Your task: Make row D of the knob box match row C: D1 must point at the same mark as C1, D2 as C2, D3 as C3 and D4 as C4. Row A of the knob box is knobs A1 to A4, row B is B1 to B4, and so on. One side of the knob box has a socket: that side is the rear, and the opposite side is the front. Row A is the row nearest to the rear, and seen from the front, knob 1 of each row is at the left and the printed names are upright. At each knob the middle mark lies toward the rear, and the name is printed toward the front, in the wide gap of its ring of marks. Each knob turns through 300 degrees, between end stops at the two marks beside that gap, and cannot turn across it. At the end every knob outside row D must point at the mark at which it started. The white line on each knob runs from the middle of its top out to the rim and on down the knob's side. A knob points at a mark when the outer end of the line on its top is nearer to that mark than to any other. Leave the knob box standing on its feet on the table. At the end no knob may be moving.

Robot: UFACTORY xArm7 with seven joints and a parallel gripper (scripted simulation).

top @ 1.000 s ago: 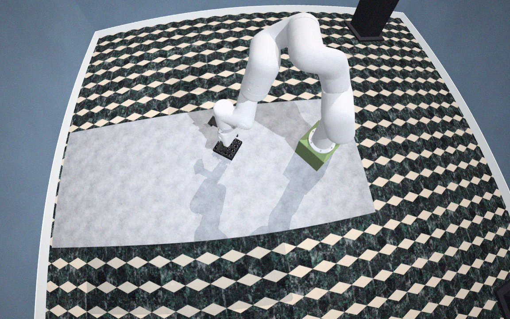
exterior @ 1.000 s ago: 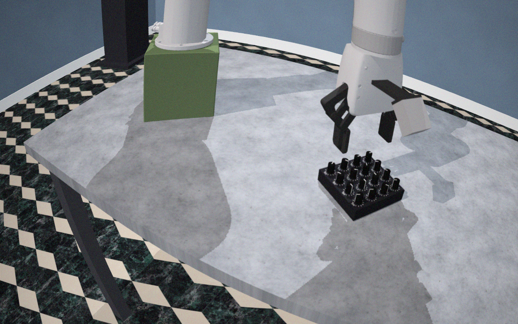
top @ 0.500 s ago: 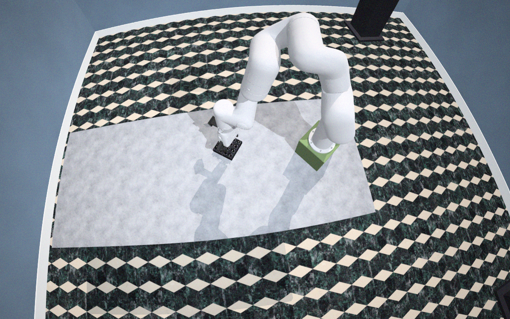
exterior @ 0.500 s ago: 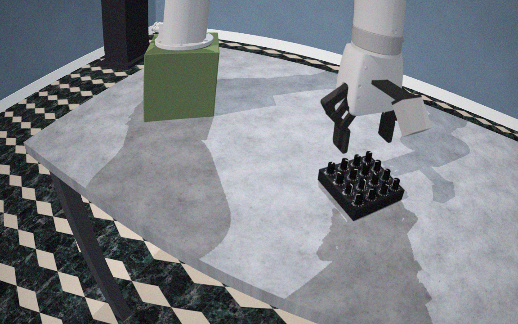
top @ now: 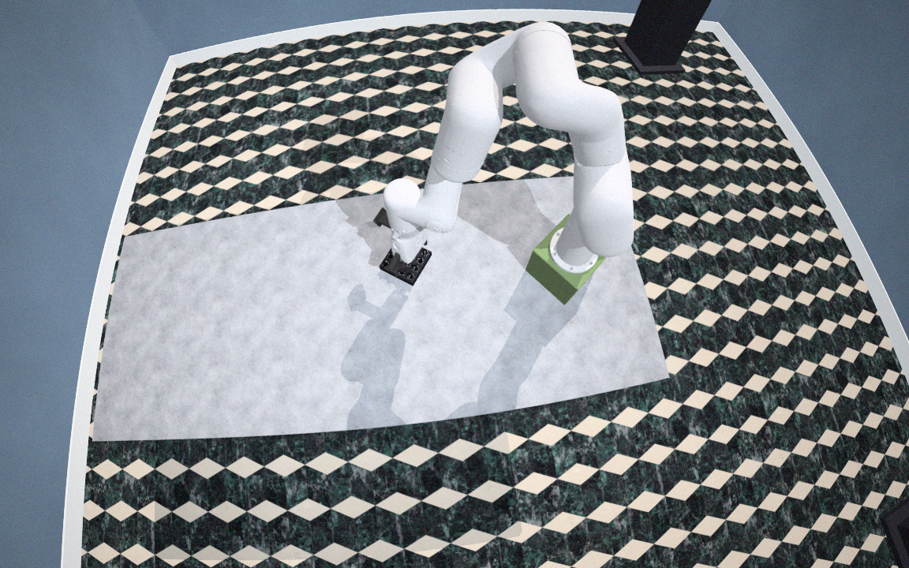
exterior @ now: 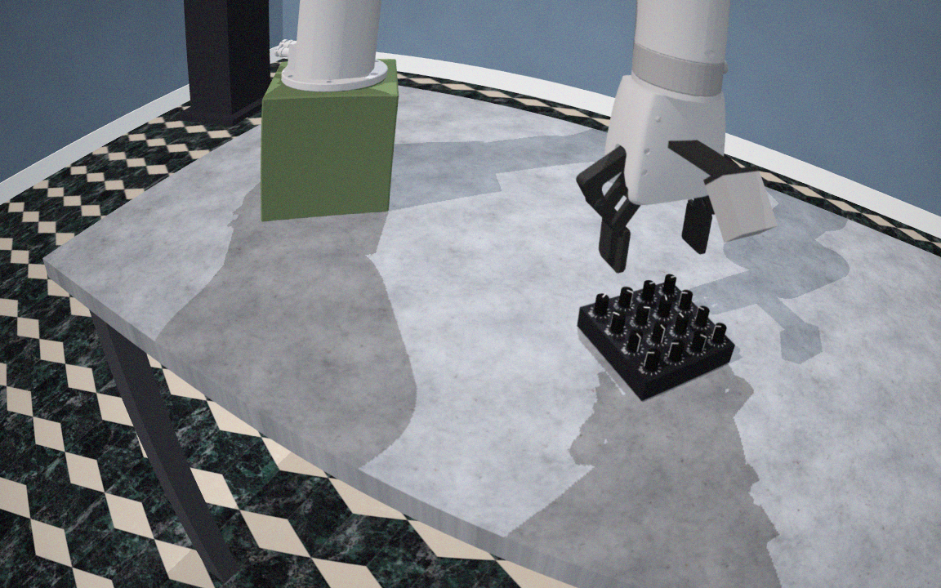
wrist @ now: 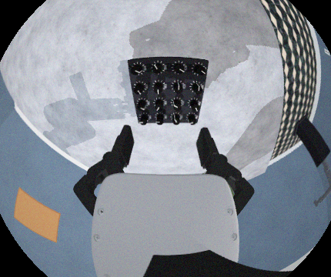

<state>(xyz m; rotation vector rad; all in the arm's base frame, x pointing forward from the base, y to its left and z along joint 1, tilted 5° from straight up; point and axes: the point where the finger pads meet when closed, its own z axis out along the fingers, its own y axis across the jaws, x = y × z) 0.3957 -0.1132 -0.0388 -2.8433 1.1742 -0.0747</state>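
Observation:
The black knob box stands flat on the table, with knobs in a four-by-four grid. In the wrist view the printed names lie to the right of the knobs, so row D is the rightmost column, with D4 at the top and D1 at the bottom. Row C is just left of it. The lines of C4 and D4 both slant to the lower right; C3 points up. Other lines are hard to tell. My gripper is open and empty, above the box, touching no knob. The socket is not visible.
The green base block carries the arm on the grey table. A dark post stands beyond the table. An orange patch shows at the lower left of the wrist view.

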